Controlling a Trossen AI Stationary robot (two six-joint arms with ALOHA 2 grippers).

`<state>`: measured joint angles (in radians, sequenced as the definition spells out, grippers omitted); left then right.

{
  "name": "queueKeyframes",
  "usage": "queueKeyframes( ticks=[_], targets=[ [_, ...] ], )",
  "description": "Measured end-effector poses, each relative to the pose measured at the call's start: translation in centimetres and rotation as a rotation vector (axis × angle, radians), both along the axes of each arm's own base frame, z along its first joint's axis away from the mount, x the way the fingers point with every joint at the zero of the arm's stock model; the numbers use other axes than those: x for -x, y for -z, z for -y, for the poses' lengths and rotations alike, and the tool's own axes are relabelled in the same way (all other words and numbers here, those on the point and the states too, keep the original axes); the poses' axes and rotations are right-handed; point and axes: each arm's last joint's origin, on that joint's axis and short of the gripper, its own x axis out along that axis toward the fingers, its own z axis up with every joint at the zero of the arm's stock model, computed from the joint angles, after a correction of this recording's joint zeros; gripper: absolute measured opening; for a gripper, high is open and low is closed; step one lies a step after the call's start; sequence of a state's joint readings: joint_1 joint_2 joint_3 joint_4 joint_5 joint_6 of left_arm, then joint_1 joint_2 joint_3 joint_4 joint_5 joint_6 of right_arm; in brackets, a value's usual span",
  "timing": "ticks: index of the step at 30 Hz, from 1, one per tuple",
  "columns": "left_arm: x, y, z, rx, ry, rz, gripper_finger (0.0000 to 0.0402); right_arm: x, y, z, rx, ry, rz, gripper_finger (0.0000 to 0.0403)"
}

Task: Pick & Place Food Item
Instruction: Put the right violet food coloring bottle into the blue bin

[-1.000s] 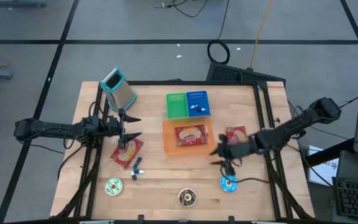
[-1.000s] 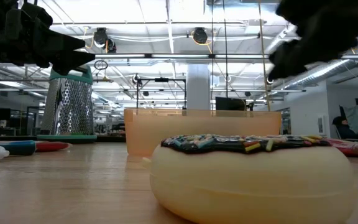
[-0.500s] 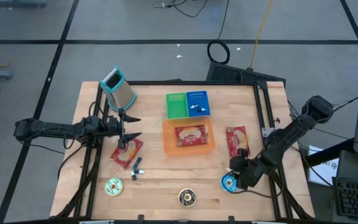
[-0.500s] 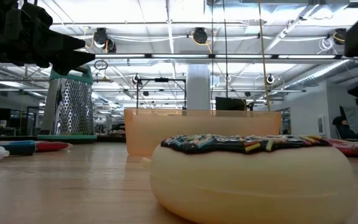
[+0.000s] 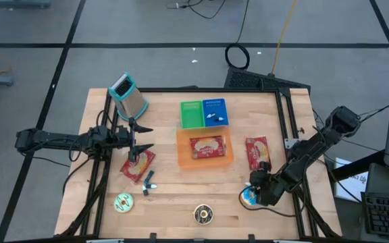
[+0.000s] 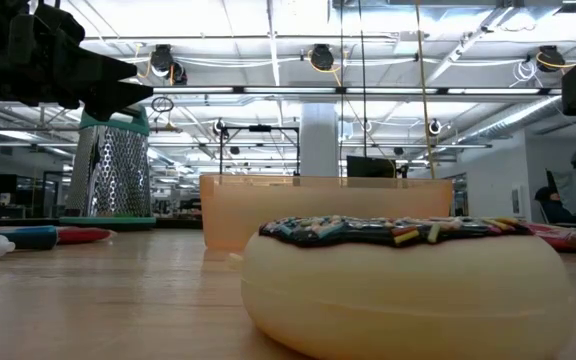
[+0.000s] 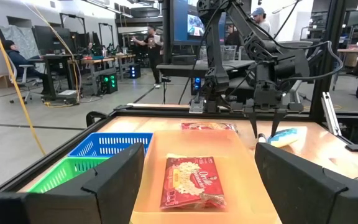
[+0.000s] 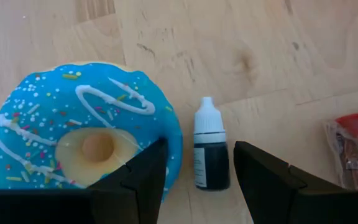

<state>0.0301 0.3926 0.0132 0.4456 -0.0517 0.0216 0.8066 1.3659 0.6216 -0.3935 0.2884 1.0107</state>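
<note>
Right claw low over the blue donut and a little dropper bottle

The right claw (image 8: 194, 171) hangs close above the worktop (image 5: 181, 196) with its fingers parted and gripping nothing: the small dark dropper bottle (image 8: 209, 154) lies in the gap between them, and the blue-iced donut (image 8: 79, 140) lies just beside it, partly under one finger. A red snack packet (image 8: 356, 149) lies near, off to the bottle's other side. Across the worktop the left claw (image 5: 142, 137) waits wide open and empty, hovering above another red packet (image 5: 138, 164), looking toward the orange tray (image 7: 194, 155) that holds a third packet (image 7: 191, 180).
</note>
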Motion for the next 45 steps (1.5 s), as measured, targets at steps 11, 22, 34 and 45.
queueKeyframes(
  ticks=[11, 22, 34, 45],
  targets=[
    [0.0, 0.0, 0.0, 0.0, 0.0, 0.0, 0.0306, 0.0, 0.0, 0.0, -0.02, -0.01, -0.02, 0.0171],
    [0.0, 0.0, 0.0, 0.0, 0.0, 0.0, 0.0306, 0.0, -1.3, 0.5, -0.104, -0.016, -0.015, 0.0126],
    [0.0, 0.0, 0.0, 0.0, 0.0, 0.0, 0.0306, 0.2, -1.0, 1.3, -0.092, -0.009, -0.005, 0.012],
    [0.0, 0.0, 0.0, 0.0, 0.0, 0.0, 0.0306, 1.3, 0.8, 2.3, -0.065, 0.018, -0.04, 0.0114]
  ],
)
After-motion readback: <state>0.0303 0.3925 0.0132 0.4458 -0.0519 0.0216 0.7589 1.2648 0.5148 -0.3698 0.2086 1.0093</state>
